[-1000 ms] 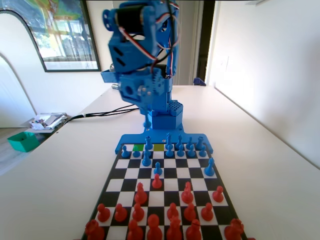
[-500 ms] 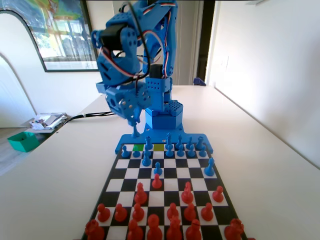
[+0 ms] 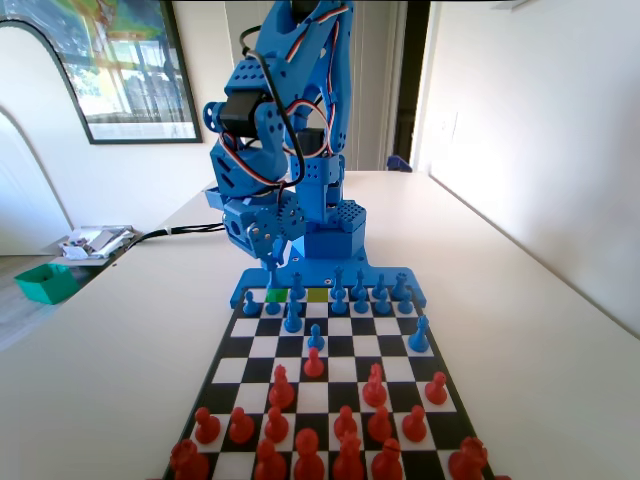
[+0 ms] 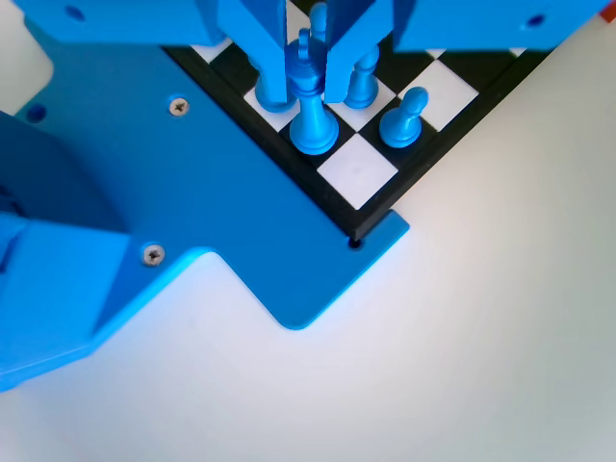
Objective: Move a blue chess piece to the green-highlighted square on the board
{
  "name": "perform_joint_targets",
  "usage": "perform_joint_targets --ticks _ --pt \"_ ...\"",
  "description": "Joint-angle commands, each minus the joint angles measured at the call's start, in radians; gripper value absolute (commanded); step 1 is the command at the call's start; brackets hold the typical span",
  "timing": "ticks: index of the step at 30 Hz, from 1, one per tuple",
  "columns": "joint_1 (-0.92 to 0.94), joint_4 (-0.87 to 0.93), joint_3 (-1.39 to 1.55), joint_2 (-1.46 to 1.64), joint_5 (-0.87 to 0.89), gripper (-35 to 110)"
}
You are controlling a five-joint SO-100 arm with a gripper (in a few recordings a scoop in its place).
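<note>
The claw point(image 4: 308, 72) hangs low over the far left corner of the board point(image 3: 330, 365) in the fixed view, jaws narrowly straddling a tall blue piece point(image 4: 311, 111) standing at the green square point(image 3: 276, 295); whether they grip it, I cannot tell.

The blue arm has bent lower toward the board point(image 3: 330, 350). Its hand point(image 3: 272, 268) has come down from high above to just over the green square point(image 3: 277, 295), at the board's far left corner.
</note>
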Motion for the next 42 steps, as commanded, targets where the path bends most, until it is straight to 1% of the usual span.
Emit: perform_joint_targets --ticks 1,4,14,18,21,24,29,34,39,42 --pt "0.008 -0.008 0.011 0.012 -0.204 1" --pt "-0.003 -0.020 0.014 0.012 -0.190 2" --pt "-0.025 -0.072 0.035 0.012 -0.147 13" --pt "-0.031 -0.069 0.035 0.017 -0.144 14" --pt "-0.032 -0.021 0.005 0.025 -0.149 14" --pt "-0.037 0.084 -0.061 0.038 -0.153 15" --pt "-0.048 0.328 -0.225 0.078 -0.156 15" --pt "-0.071 0.555 -0.391 0.155 -0.120 11" --pt "-0.127 0.773 -0.540 0.267 0.028 7" --pt "-0.209 0.888 -0.611 0.345 0.195 5"
